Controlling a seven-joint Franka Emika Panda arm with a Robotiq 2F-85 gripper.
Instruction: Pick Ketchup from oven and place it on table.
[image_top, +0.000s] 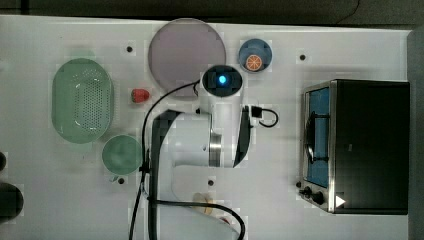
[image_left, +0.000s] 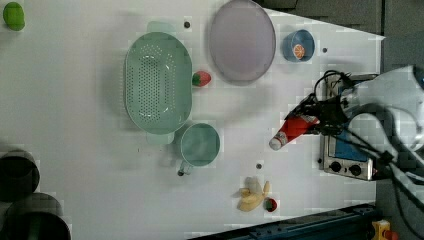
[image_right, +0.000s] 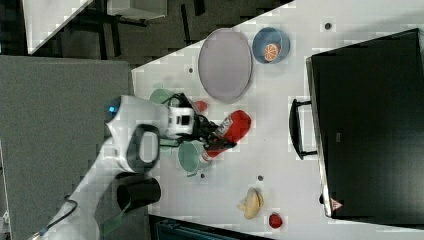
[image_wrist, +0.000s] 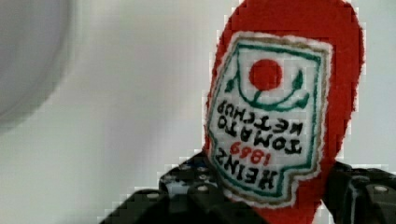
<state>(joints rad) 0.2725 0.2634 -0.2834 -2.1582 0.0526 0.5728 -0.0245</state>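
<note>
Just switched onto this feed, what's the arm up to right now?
The gripper is shut on the ketchup, carrying it in the air above the table, clear of the oven. In the left view the bottle is tilted with its white cap pointing down. The oven door looks closed. The bottle has not been set down yet.

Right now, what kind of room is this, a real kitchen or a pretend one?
Probably a robot lab set up like a pretend kitchen. A white table with screw holes holds a toaster oven, a green colander and toy fruit. The arm's end effector grips a ketchup bottle above the table.
</note>
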